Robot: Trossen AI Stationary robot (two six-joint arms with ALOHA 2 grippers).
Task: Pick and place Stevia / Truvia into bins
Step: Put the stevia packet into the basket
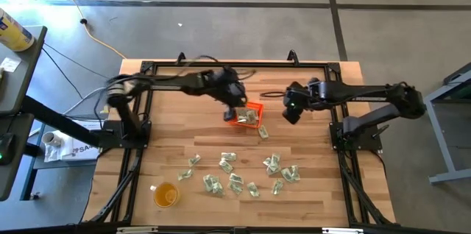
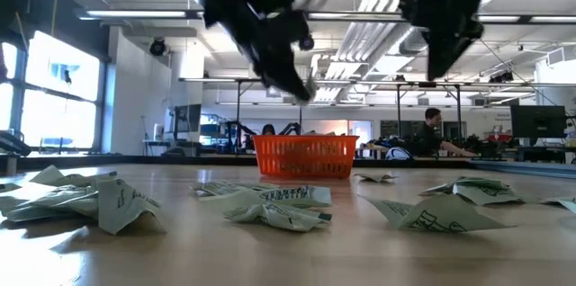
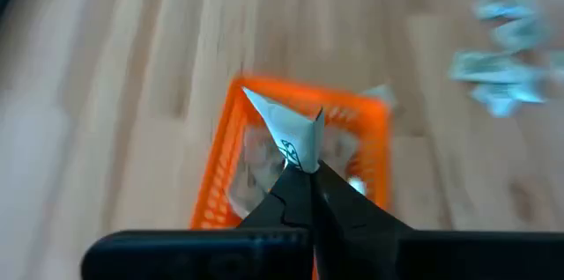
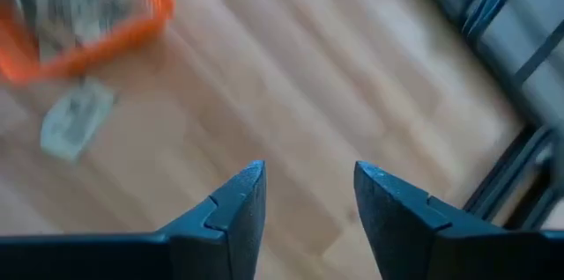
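The left gripper (image 3: pixel 304 170) hangs directly above the orange bin (image 3: pixel 231 130), its jaws clenched on one Stevia sachet (image 3: pixel 291 130) that sticks out past their tips. The right gripper (image 4: pixel 304 196) is moving off to the bin's side, jaws spread and empty. Released from this height, the light sachet may flutter past the low wall; one sachet (image 1: pixel 263 132) already lies just outside the bin. Many more sachets (image 1: pixel 235 175) lie scattered on the wooden surface well below the jaws, near a yellow cup (image 1: pixel 165 194). Beyond is an open workshop where a person (image 2: pixel 434 131) sits.
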